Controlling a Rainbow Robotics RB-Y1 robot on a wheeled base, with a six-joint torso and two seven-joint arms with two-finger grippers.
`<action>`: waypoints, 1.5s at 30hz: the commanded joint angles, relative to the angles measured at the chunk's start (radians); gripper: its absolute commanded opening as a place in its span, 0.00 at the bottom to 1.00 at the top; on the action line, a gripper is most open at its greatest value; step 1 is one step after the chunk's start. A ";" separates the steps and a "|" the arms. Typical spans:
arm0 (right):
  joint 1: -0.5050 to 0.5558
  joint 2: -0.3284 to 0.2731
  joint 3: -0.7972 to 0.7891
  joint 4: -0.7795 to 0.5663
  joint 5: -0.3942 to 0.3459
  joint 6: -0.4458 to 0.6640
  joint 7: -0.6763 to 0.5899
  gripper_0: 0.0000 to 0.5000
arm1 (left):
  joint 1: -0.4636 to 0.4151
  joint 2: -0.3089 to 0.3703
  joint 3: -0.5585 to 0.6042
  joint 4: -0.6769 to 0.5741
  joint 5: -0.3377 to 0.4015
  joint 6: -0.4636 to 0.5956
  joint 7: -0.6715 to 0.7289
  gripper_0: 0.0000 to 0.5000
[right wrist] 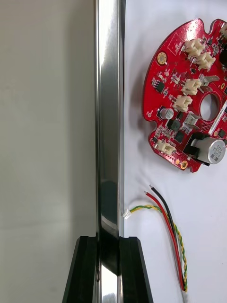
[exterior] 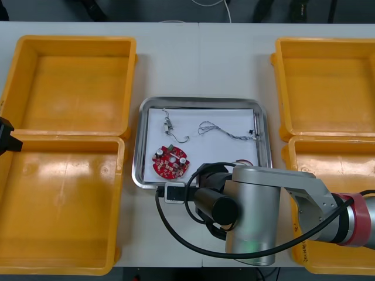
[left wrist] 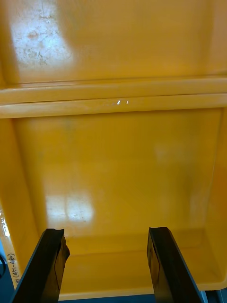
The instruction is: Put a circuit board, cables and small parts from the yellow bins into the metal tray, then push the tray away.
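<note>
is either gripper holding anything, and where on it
The right gripper holds the tray by its near rim, between its fingers. The left gripper holds nothing.

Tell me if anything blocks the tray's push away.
Nothing visible does. The right gripper grips the metal tray by its near rim; the table beyond lies bare between the far left bin and far right bin. The left gripper hangs open at the left.

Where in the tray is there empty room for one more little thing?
The white patch in the metal tray between the circuit board and the blue and white cable is bare. The near rim is crowded: the right end effector grips it beside the board. The left end effector hangs over a yellow bin.
</note>
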 commanded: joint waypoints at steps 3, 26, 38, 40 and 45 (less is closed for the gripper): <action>-0.058 -0.022 0.011 0.043 -0.005 -0.068 0.017 0.00 | 0.016 0.046 0.028 -0.015 -0.006 0.006 -0.052 1.00; -0.169 -0.028 0.011 0.132 -0.005 -0.126 0.014 0.00 | 0.016 0.046 0.028 -0.015 -0.006 0.006 -0.052 1.00; -0.215 -0.028 0.011 0.184 -0.005 -0.160 0.010 0.00 | 0.016 0.046 0.028 -0.015 -0.006 0.006 -0.052 1.00; -0.224 -0.028 0.011 0.198 -0.005 -0.174 0.008 0.00 | 0.016 0.046 0.028 -0.015 -0.006 0.006 -0.052 1.00; -0.242 -0.028 0.011 0.230 -0.016 -0.197 0.007 0.00 | 0.016 0.046 0.028 -0.015 -0.006 0.006 -0.052 1.00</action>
